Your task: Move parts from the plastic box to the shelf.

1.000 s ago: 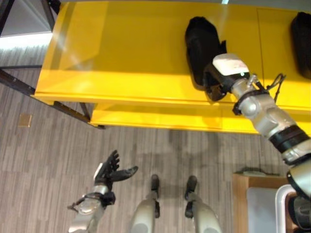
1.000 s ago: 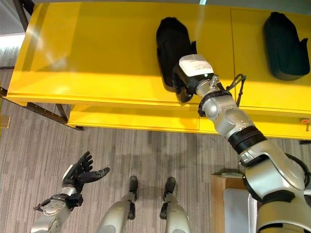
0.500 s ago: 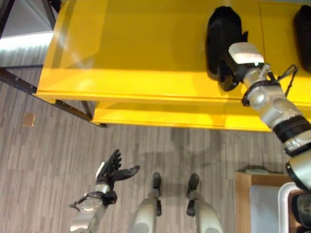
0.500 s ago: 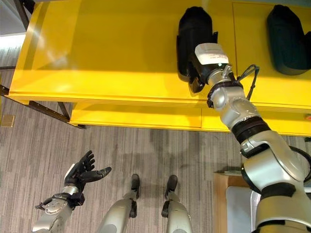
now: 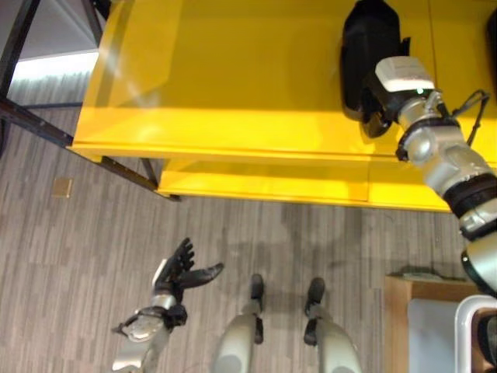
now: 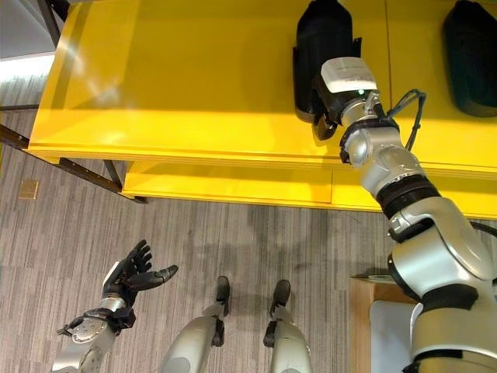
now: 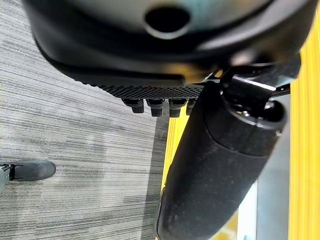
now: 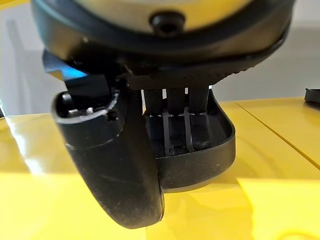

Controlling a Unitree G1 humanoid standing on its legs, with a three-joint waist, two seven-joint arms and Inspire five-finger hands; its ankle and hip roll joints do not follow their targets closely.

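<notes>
A black moulded part (image 6: 322,39) lies on top of the yellow shelf (image 5: 233,78), towards its right side and back from the front edge. My right hand (image 6: 335,101) grips the part's near end. In the right wrist view the fingers (image 8: 175,125) reach inside the part's rim (image 8: 215,150) and the thumb (image 8: 110,160) presses on the outside. My left hand (image 5: 180,272) hangs low over the floor at the lower left, open and holding nothing; its thumb (image 7: 215,170) stands relaxed in the left wrist view.
A second black part (image 6: 472,54) lies further right on the shelf top. A lower yellow shelf level (image 5: 264,183) juts out below the front edge. A wooden crate (image 5: 415,311) and a white-rimmed bin (image 5: 475,334) stand at the lower right.
My right hand has carried the black part to the right and further back from the shelf's front edge. The camera has shifted a little. The left hand has stayed where it was.
</notes>
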